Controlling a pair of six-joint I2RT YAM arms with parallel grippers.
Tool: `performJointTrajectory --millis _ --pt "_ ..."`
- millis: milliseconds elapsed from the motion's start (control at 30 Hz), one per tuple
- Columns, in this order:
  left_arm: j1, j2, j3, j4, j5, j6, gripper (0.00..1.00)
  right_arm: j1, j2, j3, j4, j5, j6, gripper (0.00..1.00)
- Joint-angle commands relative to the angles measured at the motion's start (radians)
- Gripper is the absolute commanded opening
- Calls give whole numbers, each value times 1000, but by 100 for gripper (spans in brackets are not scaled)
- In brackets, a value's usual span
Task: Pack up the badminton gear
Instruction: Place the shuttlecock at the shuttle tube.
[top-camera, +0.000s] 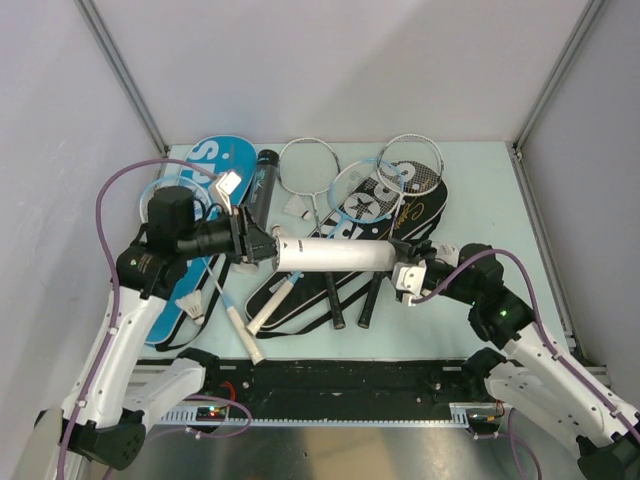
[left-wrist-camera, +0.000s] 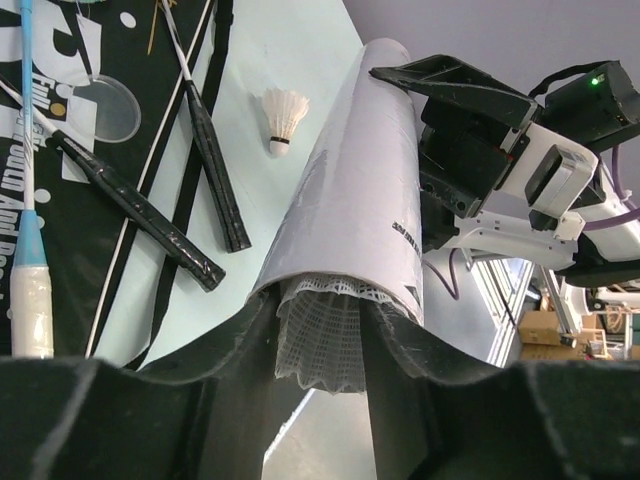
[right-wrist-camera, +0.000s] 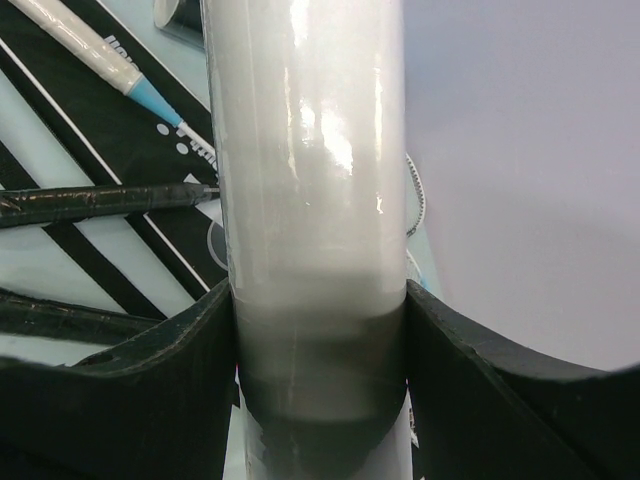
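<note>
The white shuttle tube (top-camera: 335, 255) is hanging tilted over the pale green bench (top-camera: 480, 200), its small black print too fine to read. The right hand (top-camera: 405, 272) is clamping one end. The left hand (top-camera: 262, 247) is flanking a shuttlecock (left-wrist-camera: 320, 340) poking from the mouth; I cannot tell whether it is gripping. A blue bag (top-camera: 215, 160) is showing "SP".

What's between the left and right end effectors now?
The white shuttle tube spans the gap, top view; the right end effector clamps one end, and a shuttlecock pokes from the end at the left end effector.
</note>
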Motion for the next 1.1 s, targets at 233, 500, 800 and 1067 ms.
performJointTrajectory --millis 233,500,800,1067 --pt "0 -84 39 -14 -116 17 54 -14 -41 51 87 -23 6 41" --pt "1 -86 55 -29 -213 62 64 -20 -52 51 91 -33 33 40" --pt "-1 -56 27 -29 -177 113 66 -17 -52 51 126 -59 76 40" --pt "-34 -16 9 -5 -201 113 66 4 -2 47 243 -51 123 39"
